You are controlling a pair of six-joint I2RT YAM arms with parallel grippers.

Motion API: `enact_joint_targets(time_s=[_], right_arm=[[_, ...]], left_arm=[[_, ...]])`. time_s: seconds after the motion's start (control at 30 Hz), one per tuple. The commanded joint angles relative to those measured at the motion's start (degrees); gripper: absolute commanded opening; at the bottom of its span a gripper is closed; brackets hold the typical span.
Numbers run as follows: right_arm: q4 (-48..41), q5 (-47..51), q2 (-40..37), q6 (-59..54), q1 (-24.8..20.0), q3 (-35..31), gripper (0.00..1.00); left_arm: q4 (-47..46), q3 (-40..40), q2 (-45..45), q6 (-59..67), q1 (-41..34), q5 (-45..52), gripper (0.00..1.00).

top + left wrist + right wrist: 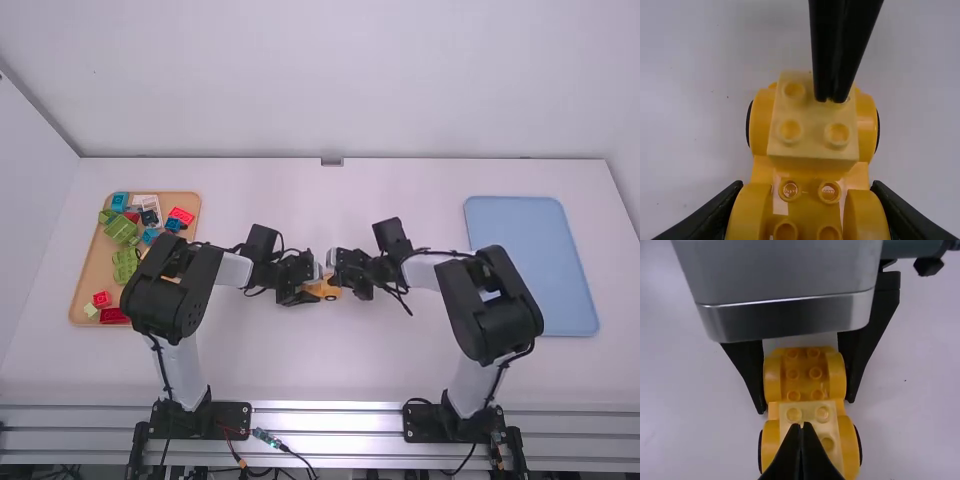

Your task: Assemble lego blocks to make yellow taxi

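pretty bright, even light up high tbh, glare streaking the metal rails (330, 407), soft faint shadows on the table (690, 125), shiny highlights on the yellow blocks (807, 215)

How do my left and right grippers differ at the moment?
The left gripper has its fingers apart, gripping both sides of the yellow car base; the right gripper has its fingers together. The right gripper's tips are at the pale yellow block's top; the left gripper's are lower. Both are black.
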Motion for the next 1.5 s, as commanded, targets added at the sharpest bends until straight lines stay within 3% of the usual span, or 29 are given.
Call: enact_joint_targets(time_s=[0.0, 0.33, 0.57, 0.77, 1.0, 1.23, 1.4, 1.43, 1.47], right_arm=[[-0.1, 4.1, 1.0, 2.2, 0.1, -1.5, 0.00], [-3.2, 10.2, 1.3, 1.8, 3.8, -0.2, 0.00], [-5.1, 9.3, 7.9, 1.1, 2.7, 4.4, 0.00], [-17.1, -0.8, 6.2, -10.1, -1.0, 9.3, 0.00], [-20.2, -14.5, -1.5, -25.6, -7.8, 4.4, 0.00], [-21.9, -21.8, -8.1, -29.8, -14.0, 3.5, 0.00], [-24.0, -17.8, -14.9, -21.8, -17.0, 4.8, 0.00], [-23.8, -16.1, -15.7, -19.6, -17.0, 4.8, 0.01], [-23.5, -15.1, -16.0, -18.2, -16.8, 4.8, 0.13]], left_arm=[[-1.4, -2.1, 2.2, 1.3, -0.1, -10.6, 0.02], [-1.4, -2.1, 2.2, 1.3, -0.1, -10.6, 0.02], [-1.4, -2.1, 2.2, 1.3, -0.1, -10.6, 0.02], [-1.3, -2.1, 2.2, 1.3, -0.1, -10.6, 0.02], [-1.1, -2.1, 2.2, 1.3, -0.1, -10.2, 0.02], [-1.4, -2.1, 2.2, 1.2, -0.1, -9.1, 0.02], [-1.5, -2.1, 2.2, 1.4, -0.5, -6.1, 0.02], [-1.5, -2.1, 2.2, 1.3, -0.5, -6.1, 0.02], [-1.5, -2.1, 2.2, 1.3, -0.4, -6.1, 0.02]])
